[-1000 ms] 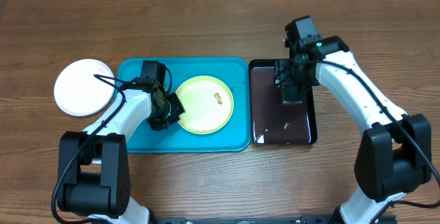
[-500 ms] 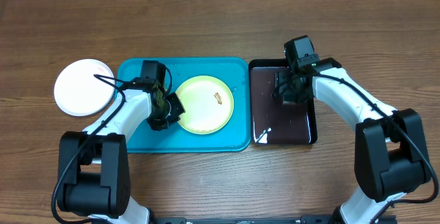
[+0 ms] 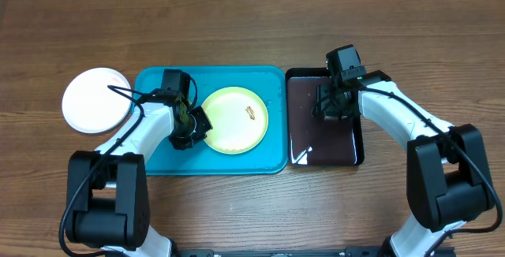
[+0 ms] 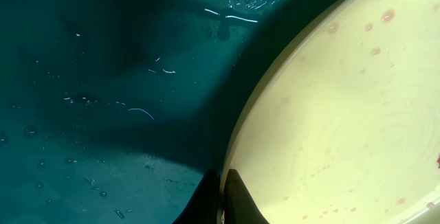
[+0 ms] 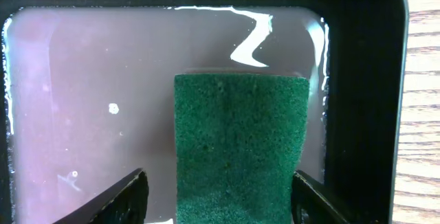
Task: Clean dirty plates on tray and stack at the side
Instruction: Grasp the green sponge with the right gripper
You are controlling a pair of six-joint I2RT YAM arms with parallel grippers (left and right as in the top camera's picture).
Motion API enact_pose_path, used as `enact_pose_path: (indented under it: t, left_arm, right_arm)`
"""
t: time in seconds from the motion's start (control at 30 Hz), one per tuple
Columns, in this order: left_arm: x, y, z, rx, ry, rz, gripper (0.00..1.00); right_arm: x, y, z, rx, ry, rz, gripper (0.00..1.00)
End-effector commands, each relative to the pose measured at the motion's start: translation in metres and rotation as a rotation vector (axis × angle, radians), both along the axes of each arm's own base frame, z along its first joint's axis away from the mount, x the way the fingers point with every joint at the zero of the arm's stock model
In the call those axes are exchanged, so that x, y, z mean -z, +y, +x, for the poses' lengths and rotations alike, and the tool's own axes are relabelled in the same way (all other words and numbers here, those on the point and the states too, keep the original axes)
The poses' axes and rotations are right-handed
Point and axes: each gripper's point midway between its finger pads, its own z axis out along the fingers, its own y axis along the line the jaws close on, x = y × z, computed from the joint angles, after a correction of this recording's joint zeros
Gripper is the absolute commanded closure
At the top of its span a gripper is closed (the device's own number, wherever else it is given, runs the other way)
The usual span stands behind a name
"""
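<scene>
My right hand has lowered into the black tray, open astride the soaking sponge, so wiping likely comes next; my left hand pinches the rim of the yellow-green plate on the blue tray.

White shells, black joints and cables; black left claw, right claw.

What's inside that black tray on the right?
Murky pinkish-brown liquid fills the black tray, with a green sponge in it between the open fingers of the right gripper. Whatever is under the sponge, and the tray floor beneath the cloudy liquid, is hidden.
</scene>
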Motion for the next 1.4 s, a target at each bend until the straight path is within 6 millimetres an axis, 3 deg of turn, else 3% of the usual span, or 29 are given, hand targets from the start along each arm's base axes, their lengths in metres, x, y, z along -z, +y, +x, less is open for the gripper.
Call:
enact_pose_path:
  t: [0.0,0.3,0.6,1.03,1.2,1.37]
  left_arm:
    - [0.007,0.002,-0.001,-0.004,0.020,0.023,0.96]
    - [0.007,0.002,-0.001,-0.004,0.020,0.023,0.96]
    - [0.007,0.002,-0.001,-0.004,0.019,0.023,0.96]
    - [0.007,0.002,-0.001,-0.004,0.020,0.023,0.96]
    - [0.007,0.002,-0.001,-0.003,0.020,0.023,0.96]
    - [0.007,0.002,-0.001,-0.004,0.020,0.023,0.96]
  right_arm:
    - [0.003,-0.008,0.001,0.021,-0.018,-0.031,0.34]
    - [0.013,-0.008,0.000,0.024,-0.040,-0.023,0.39]
    - [0.014,-0.008,0.002,0.024,-0.053,-0.019,0.53]
    - [0.016,-0.009,-0.002,0.024,-0.035,-0.024,0.49]
    - [0.016,-0.009,-0.003,0.023,-0.031,-0.025,0.55]
    - [0.016,-0.008,-0.003,0.022,-0.028,-0.021,0.50]
